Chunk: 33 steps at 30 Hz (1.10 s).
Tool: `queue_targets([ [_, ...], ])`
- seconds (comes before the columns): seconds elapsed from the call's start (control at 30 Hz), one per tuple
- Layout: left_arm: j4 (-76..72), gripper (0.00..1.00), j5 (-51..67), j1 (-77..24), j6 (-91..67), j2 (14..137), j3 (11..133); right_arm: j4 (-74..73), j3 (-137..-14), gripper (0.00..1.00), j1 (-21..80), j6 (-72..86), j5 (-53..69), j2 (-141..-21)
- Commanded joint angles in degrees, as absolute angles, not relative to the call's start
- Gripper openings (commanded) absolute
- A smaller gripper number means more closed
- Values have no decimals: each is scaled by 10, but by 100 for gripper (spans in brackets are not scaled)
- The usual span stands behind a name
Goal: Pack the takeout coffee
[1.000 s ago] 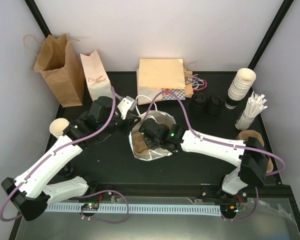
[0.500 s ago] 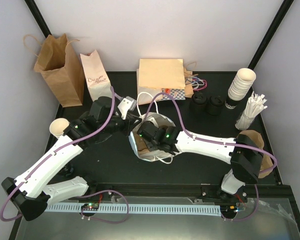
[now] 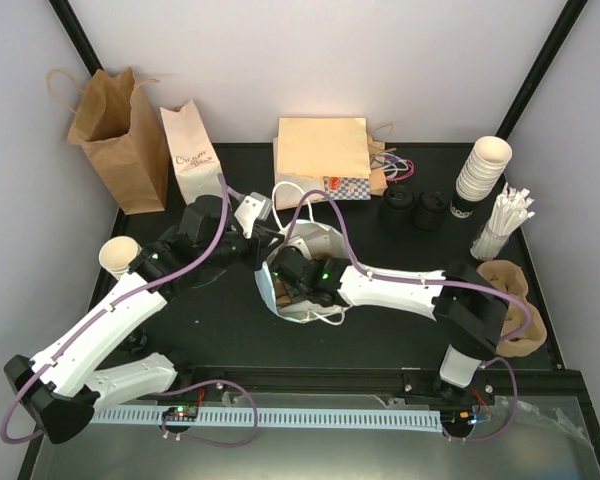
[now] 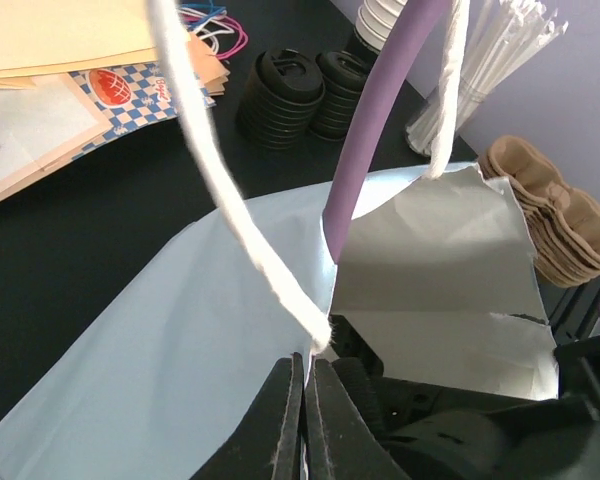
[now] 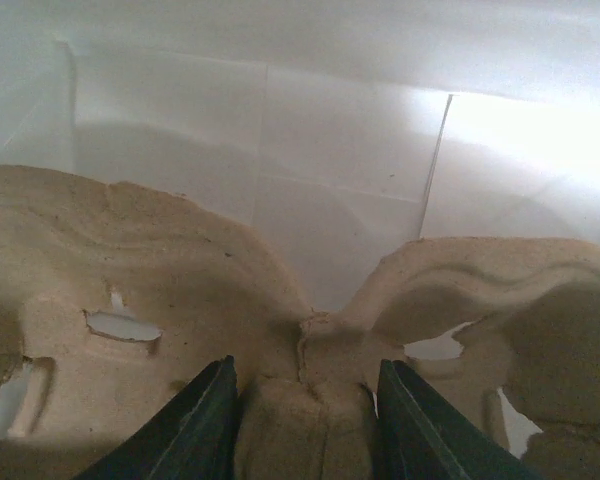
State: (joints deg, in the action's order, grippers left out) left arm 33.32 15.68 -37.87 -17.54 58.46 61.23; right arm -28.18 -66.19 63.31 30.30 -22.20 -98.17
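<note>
A white paper bag (image 3: 320,238) with cord handles stands open at the table's middle. My left gripper (image 3: 264,252) (image 4: 308,365) is shut on the white bag's (image 4: 180,340) rim, just below a cord handle (image 4: 230,200). My right gripper (image 3: 286,284) (image 5: 305,385) reaches down inside the bag. Its jaws are closed on the centre post of a brown pulp cup carrier (image 5: 160,270) (image 3: 277,296), which fills the bag's bottom. The takeout coffee is out of view. A lidless cream cup (image 3: 115,257) stands beside my left arm.
A brown paper bag (image 3: 115,125) and a printed white bag (image 3: 192,155) stand at the back left. Flat paper bags (image 3: 322,150) lie at the back centre. Black lid stacks (image 3: 410,210), stacked cups (image 3: 482,165), straws (image 3: 505,220) and pulp carriers (image 3: 520,305) fill the right side.
My right arm has reached deeper into the white bag with the carrier. The left gripper keeps its hold on the bag's rim.
</note>
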Motion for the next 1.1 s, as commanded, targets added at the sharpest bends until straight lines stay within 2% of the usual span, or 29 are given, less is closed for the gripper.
queue_targets([
  [0.0, 272, 3, 224, -386, -201, 554, 624, -277, -647, 41, 623, 311, -213, -1027],
  [0.23, 270, 3, 232, -384, -211, 544, 617, -271, -645, 41, 622, 308, -221, -1048],
  [0.5, 258, 3, 266, -362, -269, 543, 620, -274, -668, 42, 621, 325, -296, -1095],
  [0.73, 246, 3, 307, -328, -284, 536, 608, -253, -689, 43, 621, 291, -271, -1128],
  [1.07, 242, 3, 333, -323, -272, 540, 606, -219, -659, 49, 607, 253, -225, -1105],
])
